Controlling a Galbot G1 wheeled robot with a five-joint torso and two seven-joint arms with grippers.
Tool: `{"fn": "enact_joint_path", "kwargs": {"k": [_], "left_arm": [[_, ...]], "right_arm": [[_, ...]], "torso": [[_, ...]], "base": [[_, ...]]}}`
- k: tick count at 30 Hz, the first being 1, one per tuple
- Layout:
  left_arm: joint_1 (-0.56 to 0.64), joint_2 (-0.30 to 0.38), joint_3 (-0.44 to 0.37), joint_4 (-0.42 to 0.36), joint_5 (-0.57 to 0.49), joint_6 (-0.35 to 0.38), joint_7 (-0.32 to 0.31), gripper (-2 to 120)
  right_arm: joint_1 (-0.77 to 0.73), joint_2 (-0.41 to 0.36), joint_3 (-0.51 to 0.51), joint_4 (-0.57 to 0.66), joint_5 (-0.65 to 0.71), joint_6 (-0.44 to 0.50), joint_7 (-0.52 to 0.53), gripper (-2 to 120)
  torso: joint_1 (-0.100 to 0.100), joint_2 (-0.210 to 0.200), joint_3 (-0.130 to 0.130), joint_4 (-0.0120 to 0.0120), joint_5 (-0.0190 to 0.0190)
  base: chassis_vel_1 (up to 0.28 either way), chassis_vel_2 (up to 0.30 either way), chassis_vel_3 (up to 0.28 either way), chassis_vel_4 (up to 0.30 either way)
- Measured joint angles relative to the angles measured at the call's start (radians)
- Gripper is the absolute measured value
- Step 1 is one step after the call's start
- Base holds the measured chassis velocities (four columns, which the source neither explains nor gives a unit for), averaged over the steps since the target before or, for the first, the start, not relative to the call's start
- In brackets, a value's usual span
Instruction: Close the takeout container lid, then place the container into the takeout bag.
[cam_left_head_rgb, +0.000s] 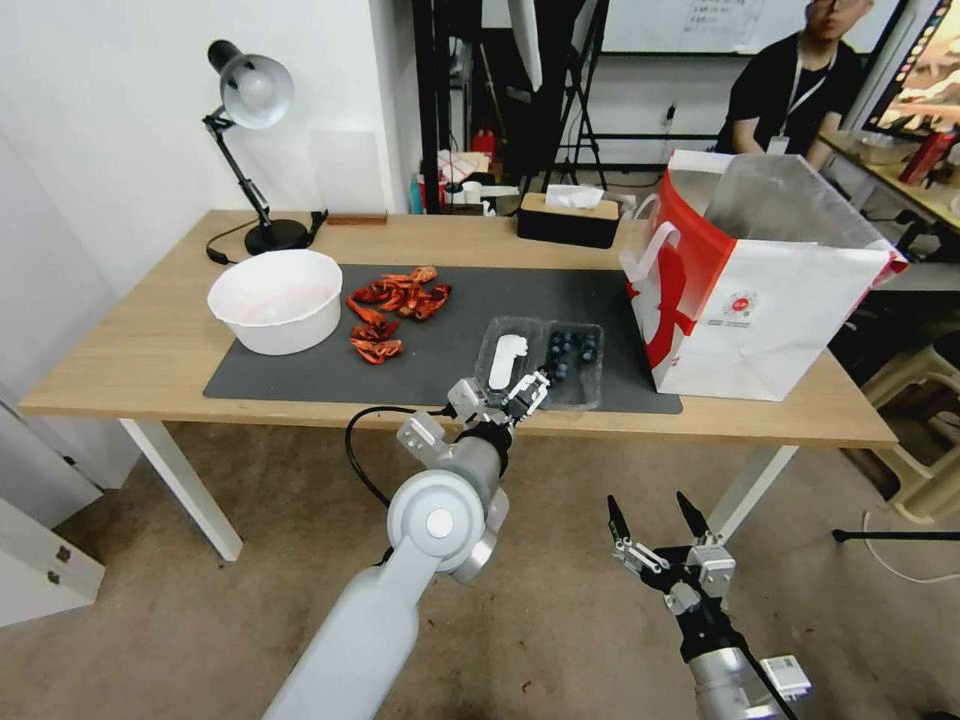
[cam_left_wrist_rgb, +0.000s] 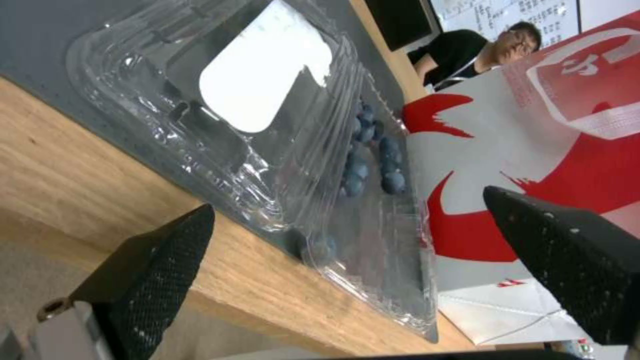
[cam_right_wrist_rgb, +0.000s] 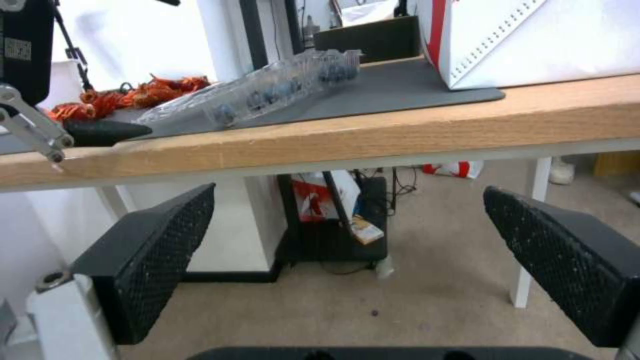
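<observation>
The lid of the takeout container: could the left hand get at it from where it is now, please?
Probably yes. The left hand is open at the table's near edge, right by the lid, which lies flat and open beside the berries, nothing between.

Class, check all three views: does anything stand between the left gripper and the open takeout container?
Nothing visible does. The left gripper, fingers open, sits at the near table edge right before the takeout container, whose lid lies flat open.
</observation>
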Motion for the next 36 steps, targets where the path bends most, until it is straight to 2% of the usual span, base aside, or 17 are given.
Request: {"fn": "enact_joint_path", "kwargs": {"k": [25, 36], "left_arm": [[-0.008, -0.025, -0.007, 0.033, -0.005, -0.012, 0.006, 100], [-0.013, -0.038, -0.013, 0.040, -0.016, -0.029, 0.043, 100]], "right_arm": [[-0.013, 0.001, 0.001, -0.018, -0.003, 0.020, -0.004, 100], [-0.012, 0.003, 0.002, -0.028, -0.002, 0.026, -0.005, 100]], "torso": [[0.000, 0.000, 0.000, 0.0000, 0.0000], [0.000, 0.000, 0.000, 0.0000, 0.0000]], "base": [[0.000, 0.000, 0.000, 0.000], [0.000, 0.000, 0.000, 0.000]]}}
